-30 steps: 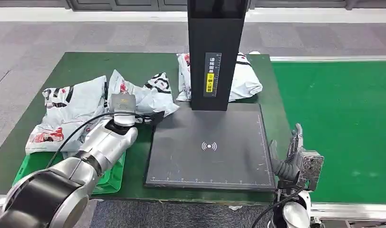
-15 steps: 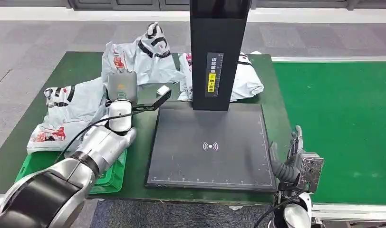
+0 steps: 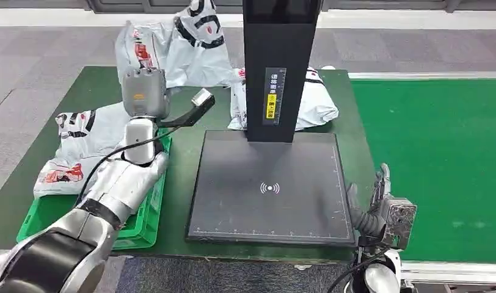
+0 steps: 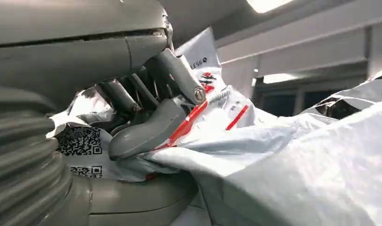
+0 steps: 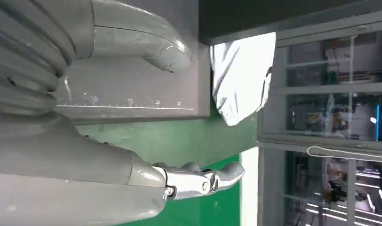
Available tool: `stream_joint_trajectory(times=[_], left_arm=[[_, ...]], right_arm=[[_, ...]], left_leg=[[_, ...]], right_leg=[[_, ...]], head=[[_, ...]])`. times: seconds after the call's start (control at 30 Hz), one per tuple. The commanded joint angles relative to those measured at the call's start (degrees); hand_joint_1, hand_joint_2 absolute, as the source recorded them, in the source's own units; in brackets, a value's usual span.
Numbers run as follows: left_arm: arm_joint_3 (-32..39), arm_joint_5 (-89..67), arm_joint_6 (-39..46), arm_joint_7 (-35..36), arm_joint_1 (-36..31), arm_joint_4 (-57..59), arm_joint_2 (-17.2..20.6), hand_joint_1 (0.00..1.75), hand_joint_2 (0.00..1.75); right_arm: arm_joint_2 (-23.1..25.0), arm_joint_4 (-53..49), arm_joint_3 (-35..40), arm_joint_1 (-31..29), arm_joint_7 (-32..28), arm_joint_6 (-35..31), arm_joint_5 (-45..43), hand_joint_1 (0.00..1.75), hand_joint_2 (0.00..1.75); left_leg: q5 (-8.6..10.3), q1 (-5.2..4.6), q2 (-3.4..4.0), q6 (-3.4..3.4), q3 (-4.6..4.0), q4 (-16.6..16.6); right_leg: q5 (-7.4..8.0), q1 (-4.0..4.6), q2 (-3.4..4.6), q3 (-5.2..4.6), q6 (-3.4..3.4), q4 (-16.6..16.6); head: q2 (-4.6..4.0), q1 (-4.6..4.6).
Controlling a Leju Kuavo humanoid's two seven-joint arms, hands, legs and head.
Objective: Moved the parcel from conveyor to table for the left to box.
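A grey-white plastic parcel (image 3: 172,43) with black and red print hangs in the air above the far left part of the green table (image 3: 93,85). My left hand (image 3: 190,110) grips its lower edge from below. In the left wrist view the thumb and fingers (image 4: 147,117) pinch the crumpled film of the parcel (image 4: 283,160) beside its label. My right hand (image 3: 380,204) stands open at the table's front right corner, next to the green conveyor (image 3: 441,159). Its fingers (image 5: 203,181) are straight and hold nothing.
A black scanner pad (image 3: 270,189) with a tall black column (image 3: 279,67) takes up the middle of the table. Another parcel (image 3: 87,140) lies at the left over a green crate (image 3: 142,213). One more parcel (image 3: 316,101) sits behind the column.
My left arm has raised the parcel from the table's left side up and farther away. More of the green crate shows beneath the arm. The right hand has stayed in place.
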Motion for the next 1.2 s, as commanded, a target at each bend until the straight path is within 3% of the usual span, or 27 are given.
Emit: stream_joint_trajectory(times=[0.03, 0.17, 0.27, 0.5, 0.73, 1.2], left_arm=[[20.07, -2.79, -2.65, -5.14, 5.2, -14.41, -0.99, 1.75, 1.75], [23.81, -2.39, -4.33, -4.83, 8.49, -18.4, -1.26, 1.75, 1.75], [28.73, -1.48, -7.5, -3.92, 16.79, -26.0, -0.14, 1.75, 1.75], [28.89, -1.25, -7.52, -4.27, 16.69, -26.35, -0.63, 1.75, 1.75], [32.19, -0.28, -7.46, -3.73, 25.73, -28.73, 1.51, 1.75, 1.75], [32.3, -0.28, -7.47, -3.6, 25.98, -28.87, 1.28, 1.75, 1.75]], right_arm=[[-0.32, -0.03, 1.14, 0.76, 0.4, -0.84, 0.94, 0.0, 1.75], [0.3, -1.75, 0.03, 2.51, 0.54, -1.39, 1.8, 0.0, 1.75], [0.56, -3.7, -1.28, 4.35, 1.1, -1.14, 2.58, 0.0, 1.75], [0.7, -3.73, -1.37, 4.24, 1.15, -1.01, 2.63, 0.0, 1.75], [1.99, -6.64, -3.43, 6.74, 1.87, -0.05, 3.76, 0.0, 1.75], [1.99, -6.89, -3.58, 6.87, 1.92, 0.13, 3.85, 0.0, 1.75]], left_leg=[[-0.02, 0.04, 0.23, 0.03, 0.13, -0.08], [-0.01, 0.03, 0.18, 0.04, 0.13, -0.08], [-0.03, 0.03, 0.29, 0.05, 0.28, -0.2], [-0.07, 0.08, 0.18, 0.05, 0.12, -0.05], [-0.06, -0.01, 0.29, 0.05, 0.22, -0.18], [-0.02, 0.0, 0.09, 0.04, 0.03, -0.06]], right_leg=[[0.06, 0.05, 0.16, 0.09, 0.0, -0.12], [0.04, 0.05, 0.09, 0.11, 0.0, -0.13], [0.05, 0.05, 0.2, 0.21, 0.0, -0.24], [-0.01, 0.09, 0.13, 0.11, -0.01, -0.13], [-0.01, -0.02, 0.21, 0.17, 0.01, -0.17], [-0.04, 0.01, 0.02, 0.02, 0.01, -0.06]], head=[[0.0, 0.0], [0.02, 0.0], [0.02, 0.0], [0.02, 0.0], [0.0, 0.0], [0.02, 0.0]])
